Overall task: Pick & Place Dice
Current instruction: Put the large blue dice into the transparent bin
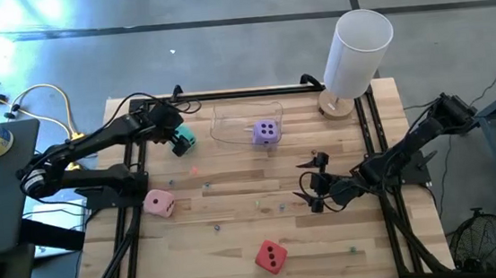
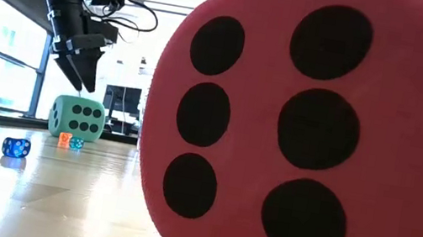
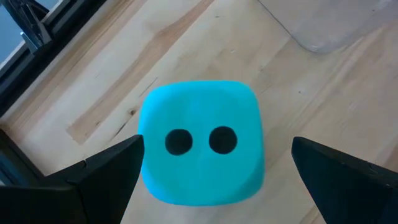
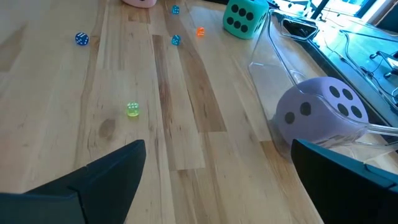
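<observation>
The teal die [image 1: 189, 140] rests on the table beside the clear tray [image 1: 228, 121]. My left gripper [image 1: 178, 145] hangs open just above it; in the low view its fingers [image 2: 84, 77] end a little over the die's top [image 2: 79, 103]. In the left wrist view the teal die [image 3: 202, 140] shows two pips between the spread fingers. The purple die [image 1: 266, 132] lies in the tray. The pink die [image 1: 158, 202] sits left of centre and the red die [image 1: 271, 257] near the near edge, filling the low view [image 2: 311, 134]. My right gripper [image 1: 306, 181] waits open, right of centre.
A tall white cylinder [image 1: 353, 53] stands at the far right corner. Several tiny coloured dice are scattered over the table [image 4: 132, 109] [image 4: 81, 38] [image 2: 16, 147]. Black frame rails run along the table's left and right sides [image 1: 131, 248]. A tiny blue die lies between the pink and red dice.
</observation>
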You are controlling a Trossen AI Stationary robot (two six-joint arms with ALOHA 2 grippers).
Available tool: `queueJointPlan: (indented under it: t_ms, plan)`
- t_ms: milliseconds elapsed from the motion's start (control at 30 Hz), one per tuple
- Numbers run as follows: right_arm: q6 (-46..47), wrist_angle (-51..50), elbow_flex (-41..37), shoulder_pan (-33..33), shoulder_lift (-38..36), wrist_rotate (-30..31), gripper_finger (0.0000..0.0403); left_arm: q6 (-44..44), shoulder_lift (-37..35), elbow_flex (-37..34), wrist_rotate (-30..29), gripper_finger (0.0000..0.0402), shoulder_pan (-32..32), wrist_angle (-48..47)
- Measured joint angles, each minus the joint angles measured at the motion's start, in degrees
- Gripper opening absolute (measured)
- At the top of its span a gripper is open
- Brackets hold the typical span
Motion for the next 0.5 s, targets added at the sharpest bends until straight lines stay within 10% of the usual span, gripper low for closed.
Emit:
queueJointPlan:
  t_ms: [500]
  plan:
    - [0.0, 0.0, 0.0, 0.0, 0.0, 0.0, 0.0394, -0.2, 0.0, 0.0, -0.5, 0.0399, 3.9, -0.7]
